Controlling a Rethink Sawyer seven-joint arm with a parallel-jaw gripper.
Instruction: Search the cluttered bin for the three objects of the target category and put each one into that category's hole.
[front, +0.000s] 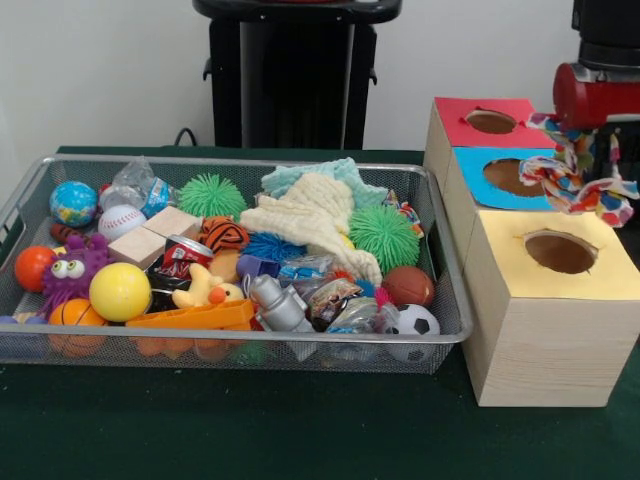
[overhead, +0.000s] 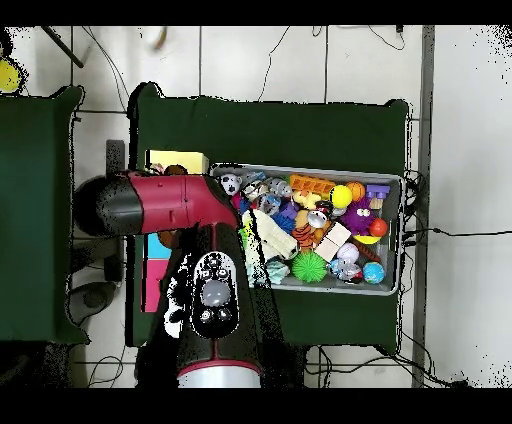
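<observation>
bin (front: 441, 262) left of three boxes | patterned piece (front: 572, 180) hanging above box with hole (front: 560, 252)

No legible text, labels, brands or numbers in either view. Red can (front: 181, 256) in the wire bin (front: 445, 300) carries white markings, too small to read. Foil packets (front: 335, 297) beside it show printed patches, unreadable. Box tops (front: 600, 270) plain coloured paper, unmarked. Arm (overhead: 170, 205) shows no readable lettering from overhead.

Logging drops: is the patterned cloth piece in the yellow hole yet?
No. The patterned piece hangs above the boxes, outside the yellow hole.
</observation>
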